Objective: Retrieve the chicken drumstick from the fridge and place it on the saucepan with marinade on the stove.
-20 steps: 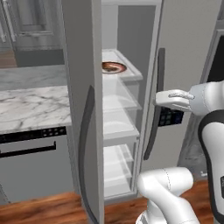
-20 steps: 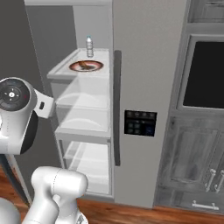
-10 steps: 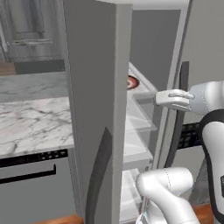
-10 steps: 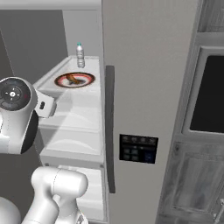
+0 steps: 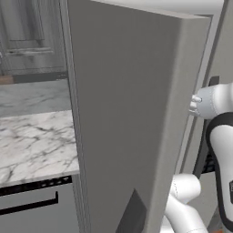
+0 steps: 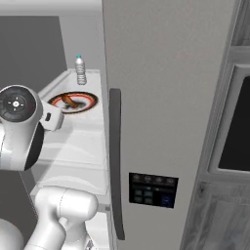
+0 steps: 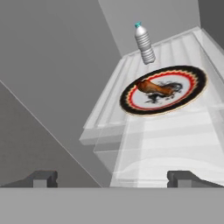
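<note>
- Left base view: the open fridge (image 5: 127, 113) door blocks the shelves; the arm reaches in past its edge. Advice: approach from the open side and keep the wrist clear of the door.
- Right base view: the chicken drumstick (image 6: 71, 101) lies on a plate (image 6: 88, 104) on a shelf, a bottle (image 6: 80, 71) behind it.
- Hand view: the gripper (image 7: 111, 178) is spread wide, holding nothing, well short of the plate. Judgement: centre the tips over the drumstick, descend, then close across its narrow width.
</note>
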